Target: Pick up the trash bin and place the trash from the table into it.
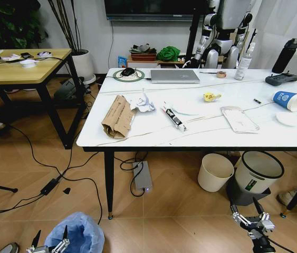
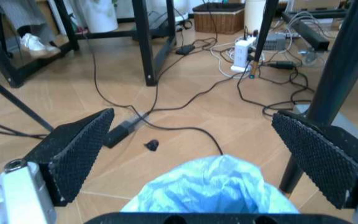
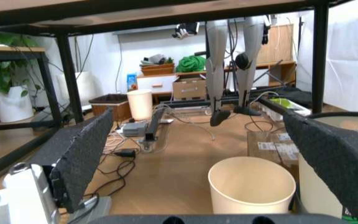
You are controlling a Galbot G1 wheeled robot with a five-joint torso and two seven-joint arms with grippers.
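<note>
The left tool [image 1: 50, 240] hangs low over the floor with its fingers [image 2: 79, 151] spread wide and nothing gripped — the trash bin [image 1: 81, 232] stands just beside it, its blue bag puffing up between the pads. The right tool [image 1: 248, 213] is likewise spread apart, holding nothing, near the cream bin [image 3: 251, 185]. Well above both, the trash [image 1: 118, 116] lies scattered on the counter [image 1: 201, 134].

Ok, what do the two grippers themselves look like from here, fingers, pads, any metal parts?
Both are two-finger grippers. The left gripper has wedge-shaped black fingers with knurled rubber pads and a silver-white metal cylinder at its base. The right gripper carries the same textured black pads and pale metal fittings. From the head camera, each shows slim dark pointed fingertips on silver linkages, left and right.
</note>
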